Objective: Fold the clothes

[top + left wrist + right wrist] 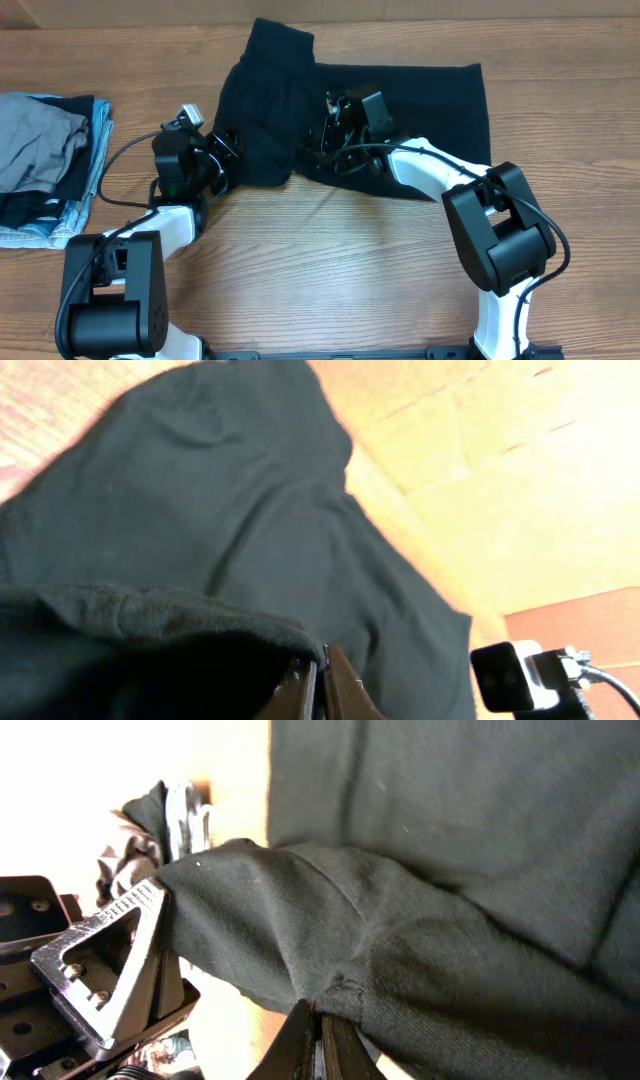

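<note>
Two claws grip one black shirt [420, 100]. Overhead, it sprawls on the surface [330, 260] well right of the folded stack [40, 160], partly bunched. The left claw [225, 150] bites the shirt's edge nearest the stack, and the right claw [335, 120] bites its rumpled middle, farther from the stack.

Left wrist: that claw [318, 685] is pinched tight on a thin layer, with cloth spreading beyond.

Right wrist: the right claw [320, 1038] is nipped tight on a puckered ridge, a detail overhead cannot show.

Soft, light and limp, the shirt will likely sag and drag. Hems or corners seem the better hold.
</note>
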